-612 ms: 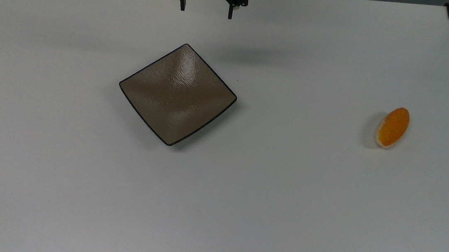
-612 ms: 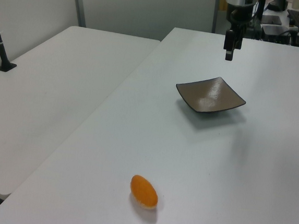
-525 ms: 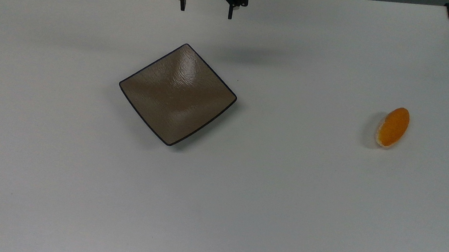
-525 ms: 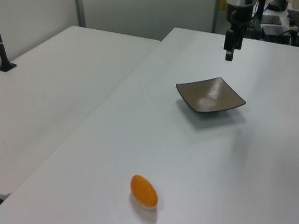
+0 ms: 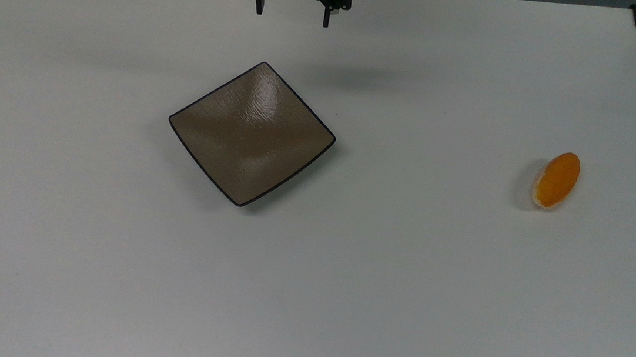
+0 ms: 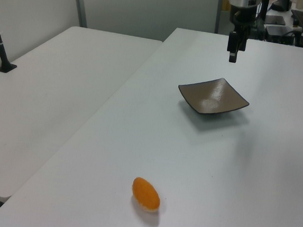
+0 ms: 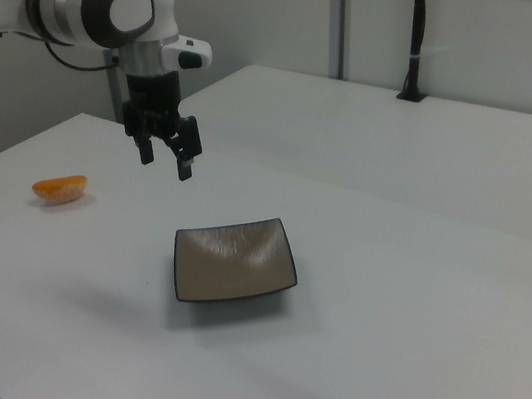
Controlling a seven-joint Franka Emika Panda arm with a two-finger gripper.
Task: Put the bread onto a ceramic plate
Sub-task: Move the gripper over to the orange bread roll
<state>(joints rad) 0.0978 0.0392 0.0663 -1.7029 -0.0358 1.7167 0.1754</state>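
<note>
Currently the claw is hanging spread and empty. Bread is lying well off toward the top view's right, long axis diagonal there.

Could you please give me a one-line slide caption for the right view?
Open gripper hangs above the white table, between the bread and the empty ceramic plate.

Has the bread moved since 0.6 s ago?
No. The bread sits at the same spot, far to the top view's right of the ceramic plate.
</note>
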